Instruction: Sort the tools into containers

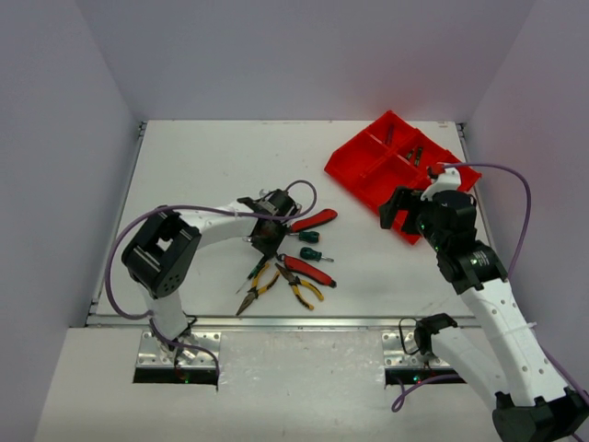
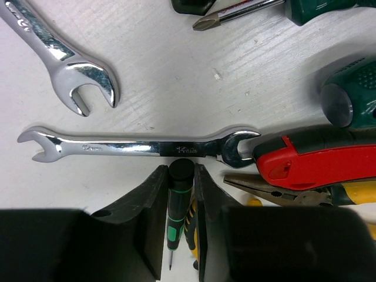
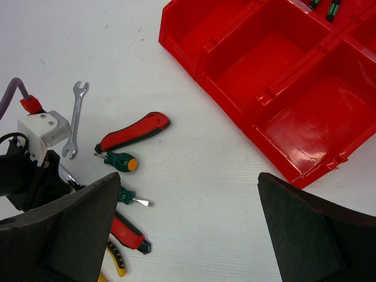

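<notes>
Down at the table, the left gripper (image 2: 181,176) is pinching a slim black-and-green screwdriver (image 2: 175,212) between narrow jaws, a silver wrench (image 2: 141,147) lying just beyond; the right gripper (image 3: 188,176) is hanging wide open near the red tray (image 3: 267,94), holding nothing

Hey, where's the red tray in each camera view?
Top external: tray at upper right.
Left wrist: not in it.
Right wrist: tray at upper right, cut off by the frame edge.
Shared landmark: the green screwdrivers, in all three.
</notes>
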Available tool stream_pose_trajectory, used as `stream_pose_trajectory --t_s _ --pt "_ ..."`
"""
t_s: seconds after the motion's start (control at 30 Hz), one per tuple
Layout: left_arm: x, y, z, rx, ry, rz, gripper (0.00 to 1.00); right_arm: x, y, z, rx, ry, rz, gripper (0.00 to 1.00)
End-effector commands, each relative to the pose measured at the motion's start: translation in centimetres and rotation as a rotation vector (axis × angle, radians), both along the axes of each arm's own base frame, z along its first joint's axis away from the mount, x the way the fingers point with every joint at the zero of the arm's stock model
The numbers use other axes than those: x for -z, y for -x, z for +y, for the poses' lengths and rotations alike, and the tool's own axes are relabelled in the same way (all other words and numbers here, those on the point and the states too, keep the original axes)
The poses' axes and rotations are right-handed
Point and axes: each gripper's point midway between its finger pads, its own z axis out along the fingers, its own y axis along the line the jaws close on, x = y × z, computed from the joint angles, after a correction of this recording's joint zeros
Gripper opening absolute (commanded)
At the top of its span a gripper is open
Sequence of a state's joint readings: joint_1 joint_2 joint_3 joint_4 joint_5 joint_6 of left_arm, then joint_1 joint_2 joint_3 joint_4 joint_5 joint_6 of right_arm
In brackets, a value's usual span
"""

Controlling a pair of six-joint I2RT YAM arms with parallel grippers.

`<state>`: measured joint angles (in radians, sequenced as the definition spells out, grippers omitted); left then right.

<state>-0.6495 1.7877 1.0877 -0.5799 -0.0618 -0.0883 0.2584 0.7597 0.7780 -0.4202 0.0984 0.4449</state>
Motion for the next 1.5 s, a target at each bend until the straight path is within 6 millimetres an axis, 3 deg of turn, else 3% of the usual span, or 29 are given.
stream_pose_trajectory --t_s 0.0,0.13,0.23,0.33,0.47,0.6,0.77,1.0,1.13,1.2,1.23,1.27,1.33,1.4,1.43,1.47 --pt "-4.9 -2.7 -1.7 -0.025 0.080 -0.155 0.00 -1.0 -0.5 0.5 -0.017 -0.022 -0.047 0.99" --pt "-7.7 -3.6 -2.0 -0.045 0.119 -0.226 0.00 -0.5 -0.6 1.0 -0.031 -0.043 -0.030 0.99" --pt "-10.7 -4.1 -2.2 -0.089 0.158 -0.275 0.00 0.2 -0.3 3.0 -0.127 -0.099 -0.006 0.99" --pt "-14.3 -4.4 -2.9 -0.121 0.239 -0.328 0.00 -0.4 0.3 5.8 -0.277 -0.177 -0.033 0.99" --pt "-21.3 -4.0 -6.0 -0.208 0.556 -0.385 0.00 -1.2 2.7 11.0 -0.573 -0.385 -0.047 0.99" --pt "-26.0 -1.8 -9.9 -0.207 0.948 -0.330 0.00 -2.3 3.9 13.8 -0.725 -0.602 -0.046 0.95" --pt "-28.7 -0.9 -12.1 -0.226 1.224 -0.273 0.00 -1.3 3.5 15.0 -0.750 -0.629 0.007 0.87" --pt "-29.6 -0.9 -13.1 -0.225 1.297 -0.243 0.00 -2.0 3.6 16.7 -0.796 -0.617 -0.003 0.84" --pt "-29.8 -0.7 -13.8 -0.215 1.325 -0.216 0.00 -2.2 3.4 18.1 -0.835 -0.628 0.009 0.75" --pt "-29.3 -0.5 -14.0 -0.212 1.326 -0.198 0.00 -2.5 3.5 18.8 -0.862 -0.628 0.013 0.66" --pt "-29.1 -0.4 -14.2 -0.208 1.325 -0.189 0.00 -2.4 3.4 19.3 -0.872 -0.623 0.022 0.52" --pt "-28.9 -0.5 -14.3 -0.207 1.322 -0.183 0.00 -2.6 3.4 19.5 -0.877 -0.620 0.020 0.30" --pt "-28.6 -0.6 -14.3 -0.205 1.310 -0.186 0.00 -3.0 2.9 19.8 -0.872 -0.619 0.013 0.04" --pt "-28.3 -0.8 -14.1 -0.208 1.293 -0.199 0.13 -2.8 2.3 19.7 -0.846 -0.612 0.017 0.00" --pt "-28.1 -1.0 -14.0 -0.205 1.273 -0.213 0.28 -2.8 1.8 19.6 -0.821 -0.603 0.013 0.00" --pt "-27.9 -1.4 -13.7 -0.220 1.236 -0.232 0.68 -2.5 1.1 19.3 -0.778 -0.583 0.018 0.00"
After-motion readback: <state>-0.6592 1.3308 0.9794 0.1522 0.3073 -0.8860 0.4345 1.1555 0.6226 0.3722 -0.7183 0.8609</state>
